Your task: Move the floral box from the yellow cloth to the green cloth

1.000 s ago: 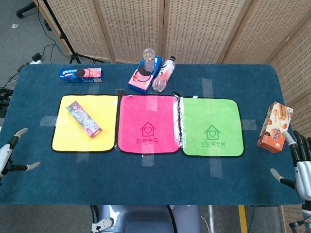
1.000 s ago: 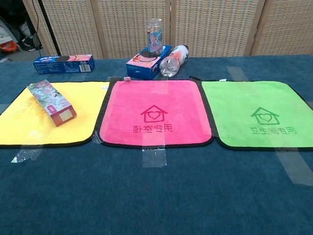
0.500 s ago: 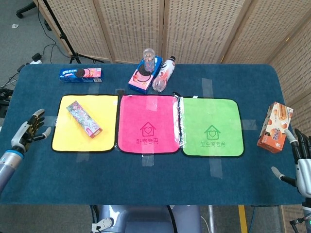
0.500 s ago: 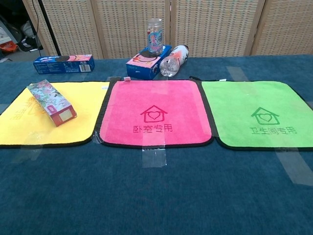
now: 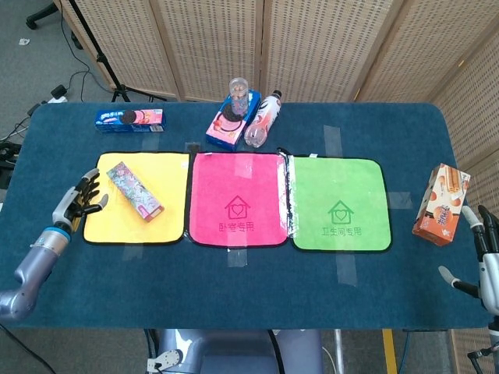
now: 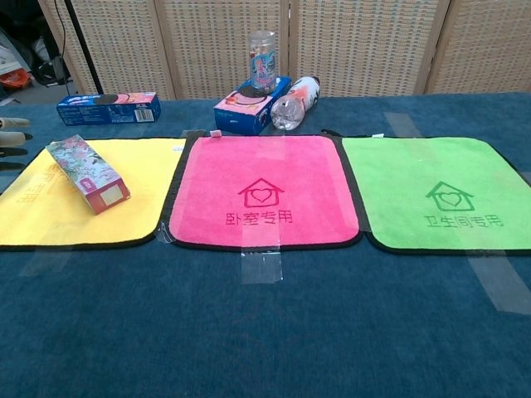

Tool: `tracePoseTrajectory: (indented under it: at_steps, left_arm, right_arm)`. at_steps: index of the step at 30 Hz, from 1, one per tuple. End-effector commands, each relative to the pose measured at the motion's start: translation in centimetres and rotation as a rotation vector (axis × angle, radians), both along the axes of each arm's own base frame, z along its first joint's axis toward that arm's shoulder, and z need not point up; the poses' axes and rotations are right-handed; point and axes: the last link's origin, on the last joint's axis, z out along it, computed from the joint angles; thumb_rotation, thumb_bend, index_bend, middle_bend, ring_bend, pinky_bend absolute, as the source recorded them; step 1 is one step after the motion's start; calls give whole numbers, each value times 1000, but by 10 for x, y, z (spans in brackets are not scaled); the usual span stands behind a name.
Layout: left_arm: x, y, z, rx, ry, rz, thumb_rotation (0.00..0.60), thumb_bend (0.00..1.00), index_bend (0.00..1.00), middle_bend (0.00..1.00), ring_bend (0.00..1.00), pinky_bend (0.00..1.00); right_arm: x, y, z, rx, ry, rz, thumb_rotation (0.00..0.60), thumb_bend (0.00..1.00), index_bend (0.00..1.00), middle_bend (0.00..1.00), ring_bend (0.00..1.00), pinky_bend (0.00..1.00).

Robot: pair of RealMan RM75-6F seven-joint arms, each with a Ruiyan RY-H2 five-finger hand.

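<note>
While the floral box (image 5: 134, 191) lies slantwise on the yellow cloth (image 5: 117, 226), well apart from the green cloth (image 5: 340, 204), the left hand (image 5: 76, 203) hovers at that cloth's left edge, fingers (image 6: 12, 138) spread, and the right hand (image 5: 483, 265) stays empty, fingers apart, at the worktop's (image 5: 249, 296) right end

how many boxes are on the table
4: the floral box on the yellow cloth, a long blue box behind it, a blue box under the jar, an orange box far right.

pink cloth (image 5: 238, 199) bare, bottle (image 5: 263, 120) behind
</note>
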Motion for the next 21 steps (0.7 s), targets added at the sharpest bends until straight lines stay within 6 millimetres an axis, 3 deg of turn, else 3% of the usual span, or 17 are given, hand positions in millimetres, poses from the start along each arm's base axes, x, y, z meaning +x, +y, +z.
tracePoseTrajectory:
  at_steps: [1,9,21]
  left_arm:
    - [9,9,-10,32,-1,-16,600,477,0,0,0,0]
    - [47,20,-43,65,-14,-62,600,466,0,0,0,0]
    - [82,18,-73,51,-38,-98,600,464,0,0,0,0]
  right_arm:
    - [-1,0,1,0,-4,-1,600,0,0,0,0,0]
    - [-2,-1,4,-4,-17,-6,600,0,0,0,0,0]
    - [-4,-2,5,1,-27,-9,600,0,0,0,0,0]
